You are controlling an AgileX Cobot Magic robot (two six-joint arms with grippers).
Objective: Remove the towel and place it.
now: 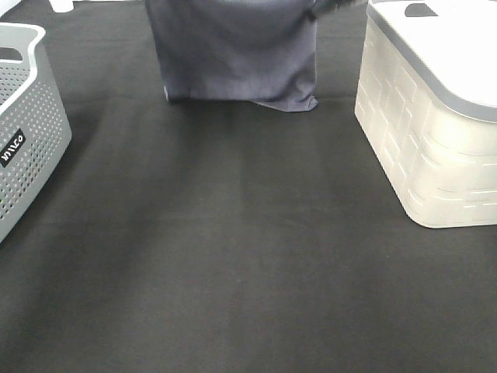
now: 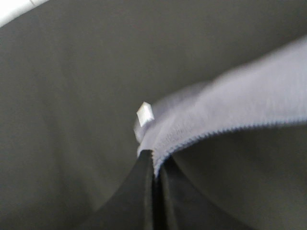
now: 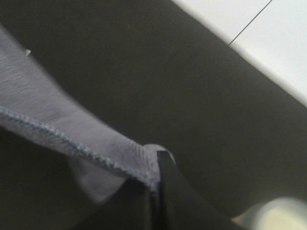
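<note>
- The black mat (image 1: 248, 256) fills nearly the whole exterior high view, and its centre and bottom lie bare.
- A white lidded bin (image 1: 423, 140) stands at the right edge of the frame, with a grey perforated basket (image 1: 27, 132) cut off at the left edge.
- The towel (image 1: 233, 54) hangs at top centre as one flat blue-grey sheet, between the two containers and apart from both. Its lower hem dips toward the far strip of mat, and I can't tell whether it touches.
- As I read it, the removing is done and this is the carry. The towel is up and spread but not yet placed.
- The next move calls for both arms to travel together at the same spacing so the sheet doesn't sag. They then lower it hem first so it lays out flat. The open mat at centre frame looks the likely spot, though the task names none.
- Both arms are raised beyond the top edge of the frame. Only a dark piece of the right arm (image 1: 332, 8) pokes in at the towel's upper right corner.
- The left gripper (image 2: 153, 155) is pinched tight on one top corner, with the stitched hem running away from the fingertips.
- The right gripper (image 3: 158, 160) is clamped on the opposite top corner in the same way.
- A small white tag (image 2: 145, 114) sticks out just beside the left gripper's tips.
</note>
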